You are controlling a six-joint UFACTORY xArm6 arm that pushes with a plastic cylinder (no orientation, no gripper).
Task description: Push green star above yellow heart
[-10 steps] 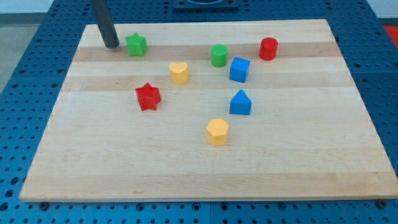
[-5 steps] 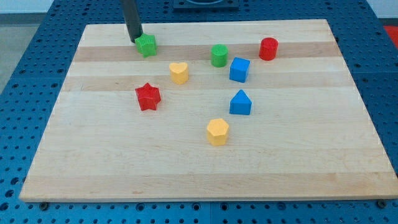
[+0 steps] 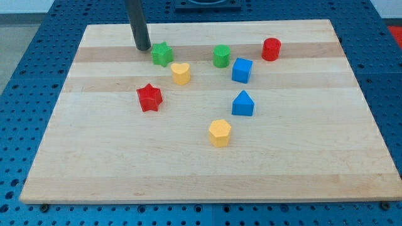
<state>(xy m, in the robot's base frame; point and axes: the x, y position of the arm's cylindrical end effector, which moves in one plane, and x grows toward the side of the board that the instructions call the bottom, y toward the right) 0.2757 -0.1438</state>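
The green star [image 3: 162, 54] lies near the view's top, up and to the left of the yellow heart [image 3: 181, 73], almost touching it. My tip [image 3: 143, 48] is on the board just left of the green star, a small gap apart. The rod rises out of the view's top.
A green cylinder [image 3: 221, 56], a red cylinder [image 3: 271, 49] and a blue cube [image 3: 242, 70] lie to the right of the heart. A red star [image 3: 149, 97], a blue triangular block [image 3: 243, 103] and a yellow hexagon [image 3: 220, 132] lie lower on the wooden board [image 3: 314, 163].
My tip moved right and pushed the green star to the right and slightly down, toward the yellow heart. The other blocks have not moved.
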